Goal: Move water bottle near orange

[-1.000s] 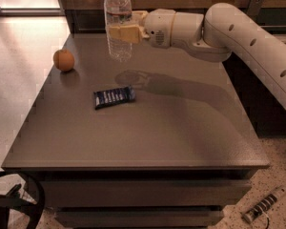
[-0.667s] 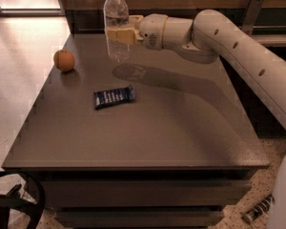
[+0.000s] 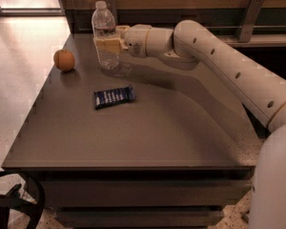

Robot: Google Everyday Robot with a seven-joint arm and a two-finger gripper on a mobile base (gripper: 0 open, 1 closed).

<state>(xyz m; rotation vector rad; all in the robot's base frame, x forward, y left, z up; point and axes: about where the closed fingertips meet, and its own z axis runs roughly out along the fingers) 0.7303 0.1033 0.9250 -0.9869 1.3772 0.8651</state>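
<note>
My claw (image 3: 106, 45) is clamped on the clear ribbed plastic water bottle (image 3: 104, 25), held upright near the small round orange (image 3: 64, 60), on its arm-ward side. Grasp done, I reckon. What's left: close that gap, set it down, let go.

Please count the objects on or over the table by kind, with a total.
Bottles: 1, the water bottle, gripped by the end effector at the far edge of the table.
Fruits: 1, the orange.
Wrappers: 1, the snack wrapper.
Total: 3.
</note>
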